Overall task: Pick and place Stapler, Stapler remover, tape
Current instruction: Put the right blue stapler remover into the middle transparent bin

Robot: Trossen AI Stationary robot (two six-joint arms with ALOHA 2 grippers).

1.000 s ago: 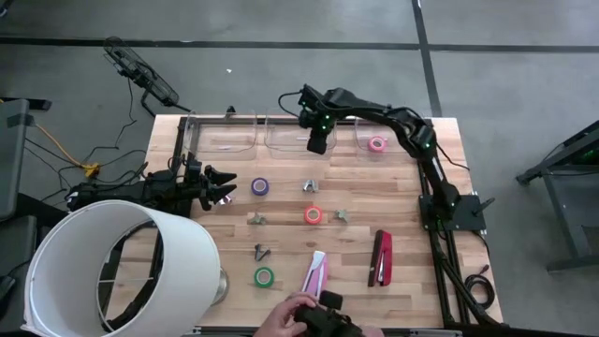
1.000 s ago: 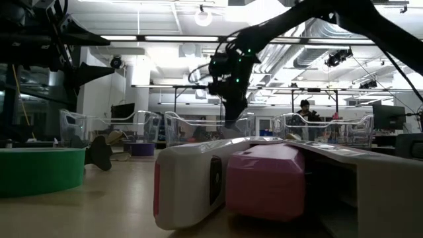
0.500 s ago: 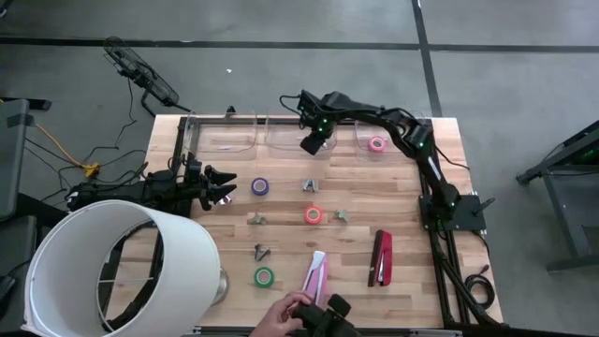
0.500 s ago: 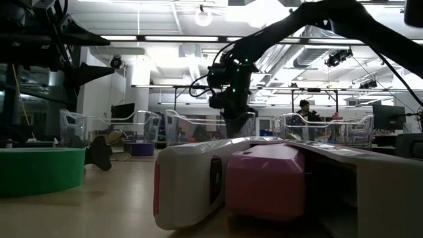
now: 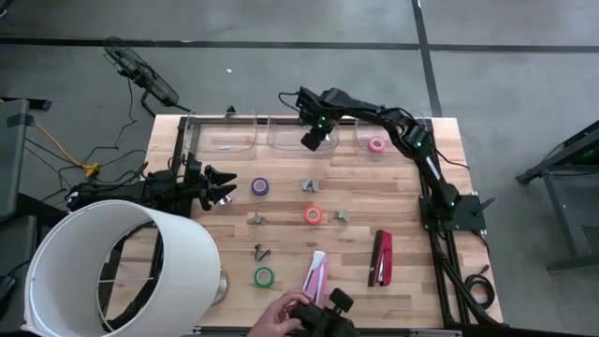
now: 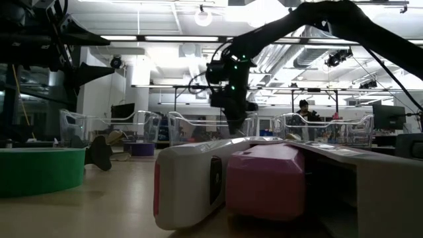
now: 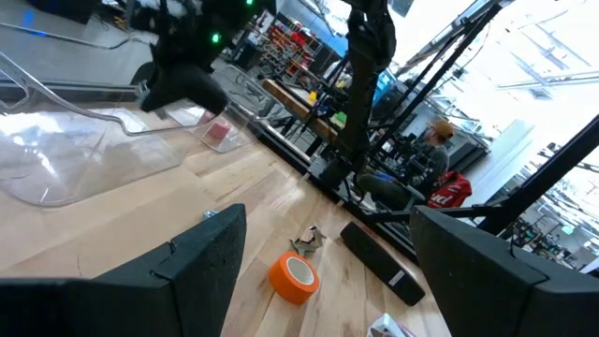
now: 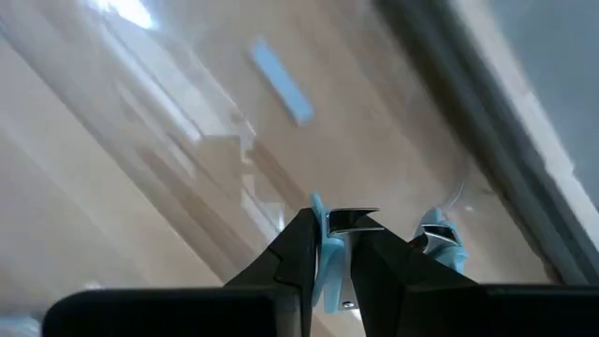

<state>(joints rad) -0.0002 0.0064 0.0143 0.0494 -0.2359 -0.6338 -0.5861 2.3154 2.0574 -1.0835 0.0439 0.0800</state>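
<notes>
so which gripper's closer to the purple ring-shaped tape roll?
Left. The left gripper sits just beside the purple ring-shaped tape roll; the right gripper hangs farther off, over the clear middle bin.

Both arms are matte black and jointed; the right gripper [image 5: 313,142] has green lights above its dark fingers [image 8: 298,251].

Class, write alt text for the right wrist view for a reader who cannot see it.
The right gripper is shut on a light-blue staple remover, held above a clear plastic bin standing on the wooden table.
</notes>
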